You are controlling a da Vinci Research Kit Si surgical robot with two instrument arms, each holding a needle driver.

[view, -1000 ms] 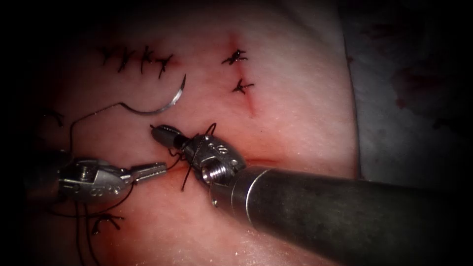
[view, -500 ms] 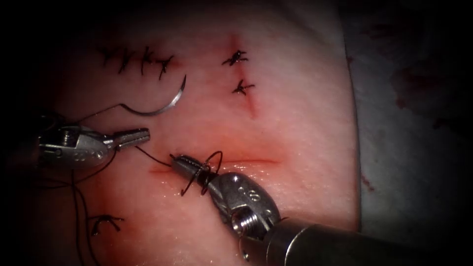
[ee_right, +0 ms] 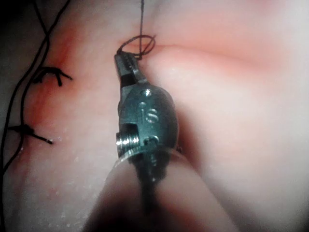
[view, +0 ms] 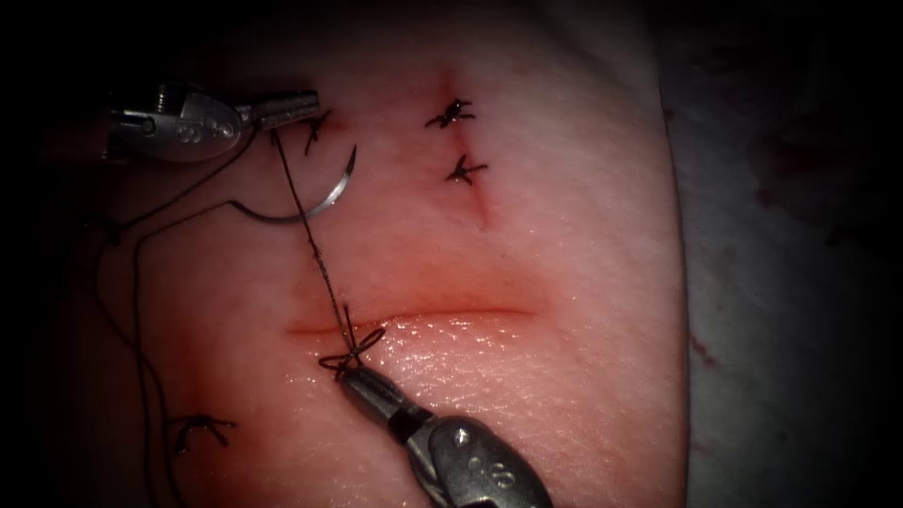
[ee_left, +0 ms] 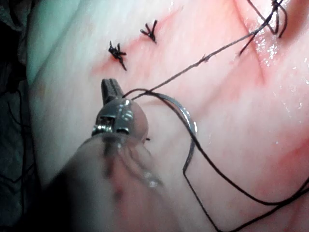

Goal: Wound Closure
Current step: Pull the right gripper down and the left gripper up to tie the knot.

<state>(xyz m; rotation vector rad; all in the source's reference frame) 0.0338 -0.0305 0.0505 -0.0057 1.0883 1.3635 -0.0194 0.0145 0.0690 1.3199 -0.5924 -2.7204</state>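
The tissue (view: 527,235) carries a horizontal cut (view: 442,313). At the cut's left end sits a knot (view: 346,356) of dark thread. My left tool (view: 290,107) is up at the far left, jaws shut on the thread (view: 306,230), which runs taut down to the knot. The left wrist view shows those jaws (ee_left: 110,90) closed with the thread (ee_left: 203,60) leaving them. My right tool (view: 356,378) lies just below the knot, jaws shut on the short thread end; its jaws (ee_right: 126,65) meet a small loop (ee_right: 141,45). The curved needle (view: 315,204) lies free on the tissue, held by neither tool.
Finished stitches sit at the upper middle (view: 451,111) (view: 464,169), beside the left tool (view: 315,127) and at the lower left (view: 202,428). Slack thread (view: 139,310) trails down the left side. Grey drape (view: 781,282) borders the tissue on the right.
The left tool rose from beside the cut to the upper left, drawing the thread taut. The right tool withdrew downward, and the loops around its jaws slid off into a knot.
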